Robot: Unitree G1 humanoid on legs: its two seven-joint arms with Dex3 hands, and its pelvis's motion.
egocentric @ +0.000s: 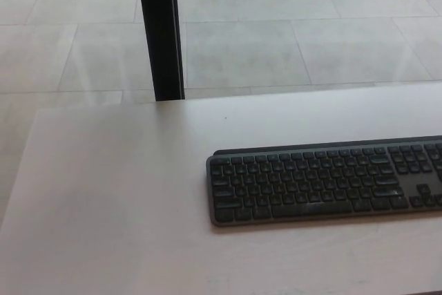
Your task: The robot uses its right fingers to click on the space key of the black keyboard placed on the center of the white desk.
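A: Items, left to right?
B: White desk; black post upright behind its far edge; black keyboard flat on the desk's right half, cut by the picture's edge.
A: Hands?
B: Neither shows; finger state cannot be told.

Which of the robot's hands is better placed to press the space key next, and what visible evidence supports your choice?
Right, probably. Neither hand is in view, so only layout decides: the black keyboard lies toward the robot's right on the white desk, running off the right edge, with its space key right of centre.
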